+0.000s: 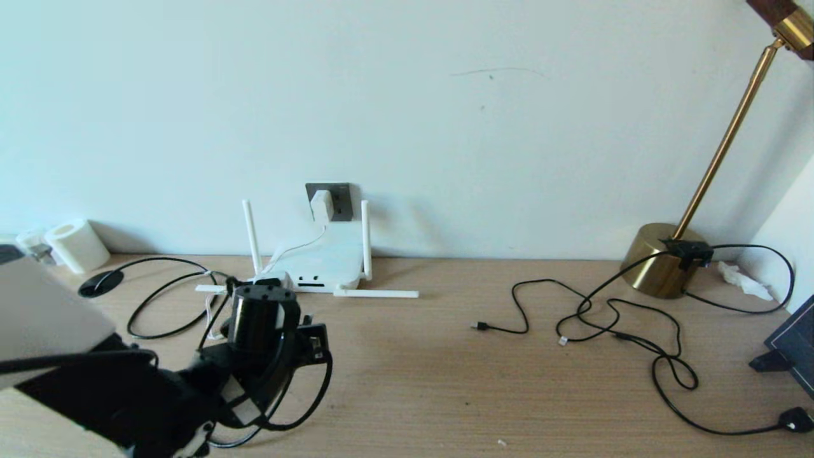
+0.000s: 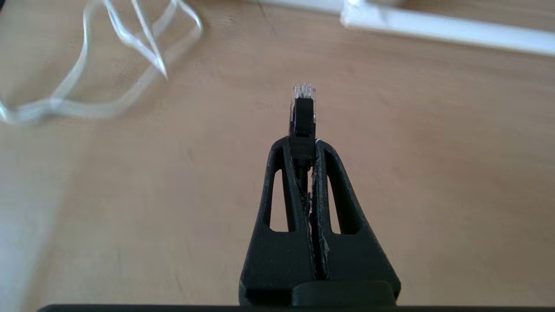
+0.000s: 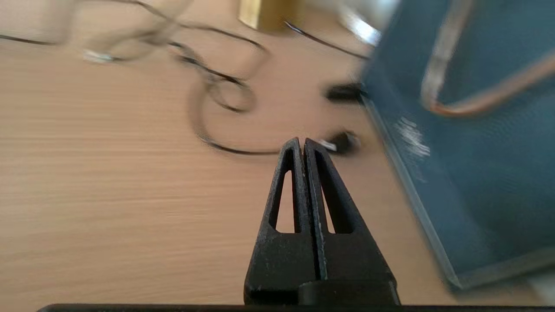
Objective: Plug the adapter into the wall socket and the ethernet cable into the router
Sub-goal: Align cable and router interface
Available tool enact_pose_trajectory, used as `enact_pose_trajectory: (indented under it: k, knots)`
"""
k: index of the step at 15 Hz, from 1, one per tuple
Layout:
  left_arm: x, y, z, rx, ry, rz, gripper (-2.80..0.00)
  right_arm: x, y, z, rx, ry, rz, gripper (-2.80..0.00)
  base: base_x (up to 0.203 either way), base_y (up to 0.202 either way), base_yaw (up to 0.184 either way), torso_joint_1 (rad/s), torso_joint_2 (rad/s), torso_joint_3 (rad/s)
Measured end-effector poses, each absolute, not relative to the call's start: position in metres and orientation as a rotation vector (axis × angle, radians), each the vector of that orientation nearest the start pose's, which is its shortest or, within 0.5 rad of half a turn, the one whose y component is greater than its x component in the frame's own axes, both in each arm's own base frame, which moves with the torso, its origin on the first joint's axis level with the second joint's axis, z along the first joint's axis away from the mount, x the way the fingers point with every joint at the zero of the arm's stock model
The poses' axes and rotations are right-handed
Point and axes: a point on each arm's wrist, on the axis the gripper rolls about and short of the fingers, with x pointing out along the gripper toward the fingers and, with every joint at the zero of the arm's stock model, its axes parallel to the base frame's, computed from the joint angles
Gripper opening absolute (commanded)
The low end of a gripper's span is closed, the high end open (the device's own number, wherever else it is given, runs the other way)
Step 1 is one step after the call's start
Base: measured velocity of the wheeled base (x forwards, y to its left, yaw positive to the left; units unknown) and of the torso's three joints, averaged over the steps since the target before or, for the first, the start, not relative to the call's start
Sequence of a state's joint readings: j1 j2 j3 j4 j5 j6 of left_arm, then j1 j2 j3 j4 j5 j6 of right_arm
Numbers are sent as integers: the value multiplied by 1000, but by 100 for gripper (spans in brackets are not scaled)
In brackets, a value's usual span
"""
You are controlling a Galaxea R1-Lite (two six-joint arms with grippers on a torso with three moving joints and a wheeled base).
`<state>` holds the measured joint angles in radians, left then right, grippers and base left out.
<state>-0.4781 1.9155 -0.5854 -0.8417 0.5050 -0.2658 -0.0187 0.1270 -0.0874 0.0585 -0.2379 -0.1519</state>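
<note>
The white adapter point(image 1: 322, 205) sits plugged into the dark grey wall socket point(image 1: 340, 198), and its thin cord runs down to the white router point(image 1: 321, 261) below. My left arm point(image 1: 261, 321) reaches toward the router's front. The left gripper point(image 2: 302, 145) is shut on the ethernet cable's connector point(image 2: 302, 115), whose clear tip sticks out past the fingertips, a short way from a white antenna point(image 2: 433, 30) lying on the desk. The black ethernet cable point(image 1: 130, 324) loops over the desk at the left. The right gripper point(image 3: 302, 142) is shut and holds nothing.
A brass lamp base point(image 1: 661, 257) stands at the back right with thin black cords point(image 1: 636, 343) spread across the desk. A dark blue object point(image 3: 468, 151) lies beside the right gripper. A white roll point(image 1: 77, 245) stands far left. A loose white cord point(image 2: 130, 65) lies near the left gripper.
</note>
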Motion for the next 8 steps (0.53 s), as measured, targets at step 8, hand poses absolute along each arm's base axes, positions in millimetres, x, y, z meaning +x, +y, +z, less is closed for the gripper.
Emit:
enact_pose_trajectory:
  k: [8]
  knots:
    - [318,-115,75,29,410,84,-280,-23,0,84,-207,-74,-44,-280,0,0,0,0,0,0]
